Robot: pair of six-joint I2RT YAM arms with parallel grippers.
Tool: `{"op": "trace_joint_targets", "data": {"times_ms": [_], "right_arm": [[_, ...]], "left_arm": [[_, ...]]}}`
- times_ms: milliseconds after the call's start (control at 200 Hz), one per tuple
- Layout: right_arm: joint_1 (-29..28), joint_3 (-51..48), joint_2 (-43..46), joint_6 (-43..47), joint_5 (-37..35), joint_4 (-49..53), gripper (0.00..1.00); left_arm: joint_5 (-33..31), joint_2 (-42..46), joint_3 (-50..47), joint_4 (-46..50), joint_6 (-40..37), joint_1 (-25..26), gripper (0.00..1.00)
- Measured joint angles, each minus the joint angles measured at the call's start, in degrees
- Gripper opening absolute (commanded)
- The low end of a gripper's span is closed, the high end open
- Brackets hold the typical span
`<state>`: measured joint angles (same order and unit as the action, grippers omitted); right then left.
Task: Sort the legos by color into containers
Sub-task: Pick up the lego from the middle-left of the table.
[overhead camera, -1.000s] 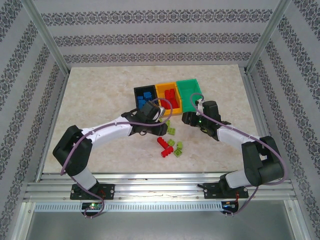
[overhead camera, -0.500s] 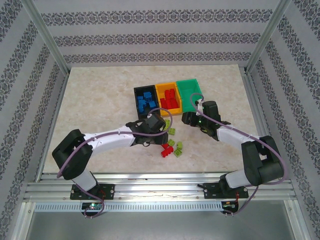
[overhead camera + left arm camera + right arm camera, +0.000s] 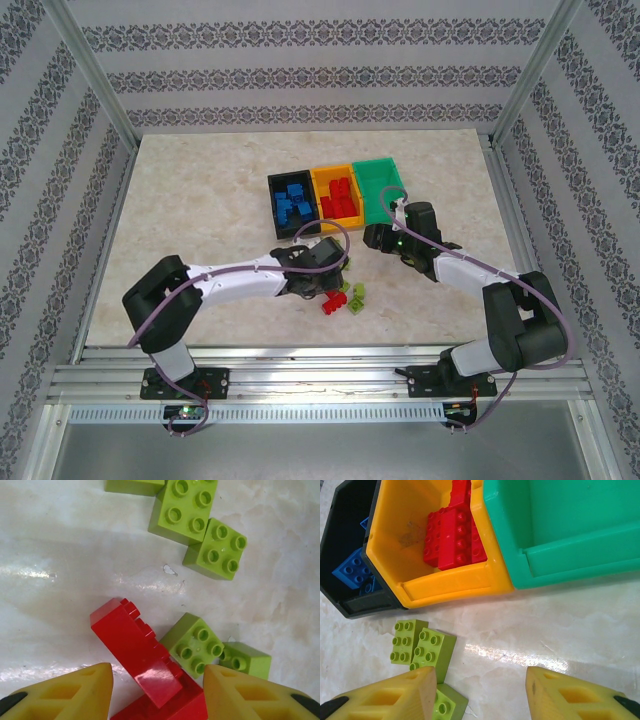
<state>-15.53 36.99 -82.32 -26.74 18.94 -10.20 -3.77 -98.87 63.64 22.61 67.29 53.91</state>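
Note:
Two joined red legos (image 3: 145, 660) lie on the table between the yellow fingers of my open left gripper (image 3: 157, 692), which hangs just above them (image 3: 325, 288). Lime green legos (image 3: 192, 642) lie beside the red ones, with three more (image 3: 215, 547) farther off. My right gripper (image 3: 480, 690) is open over bare table in front of the bins (image 3: 372, 238), with green legos (image 3: 432, 650) at its left finger. The black bin (image 3: 275, 205) holds blue legos (image 3: 352, 567), the orange-yellow bin (image 3: 450, 585) holds red ones (image 3: 452, 540), and the green bin (image 3: 560, 530) shows a bare floor.
The three bins stand side by side at the table's middle back (image 3: 337, 172). Loose green legos (image 3: 357, 295) sit just right of the left gripper. Metal frame posts (image 3: 95, 80) and patterned walls enclose the marble table (image 3: 190, 190).
My left gripper has come from the bins toward the near edge and now sits over the red legos. The right arm has not moved.

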Motion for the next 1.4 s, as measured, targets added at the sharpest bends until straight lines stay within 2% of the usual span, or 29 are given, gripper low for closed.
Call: {"op": "trace_joint_targets", "data": {"times_ms": [225, 435, 944, 1089, 1184, 1399], "right_arm": [[0.0, 0.0, 0.0, 0.0, 0.0, 0.0, 0.51], [0.0, 0.0, 0.0, 0.02, 0.0, 0.0, 0.52], [-0.11, 0.0, 0.0, 0.0, 0.0, 0.0, 0.52], [-0.11, 0.0, 0.0, 0.02, 0.0, 0.0, 0.52], [-0.11, 0.0, 0.0, 0.02, -0.02, 0.0, 0.52], [-0.11, 0.0, 0.0, 0.02, -0.04, 0.0, 0.52]], "left_arm": [[-2.58, -3.5, 3.78, 4.72, 8.74, 0.66, 0.48], [-4.5, -4.31, 5.2, 8.81, 12.55, 1.09, 0.46], [-4.83, -9.51, 7.3, 9.75, 12.72, 1.11, 0.41], [-4.83, -9.97, 7.21, 9.7, 12.66, 0.74, 0.33], [-5.05, -9.86, 6.88, 9.51, 12.39, 0.63, 0.24], [-6.99, -7.96, 5.35, 9.25, 9.81, 0.35, 0.24]]}}
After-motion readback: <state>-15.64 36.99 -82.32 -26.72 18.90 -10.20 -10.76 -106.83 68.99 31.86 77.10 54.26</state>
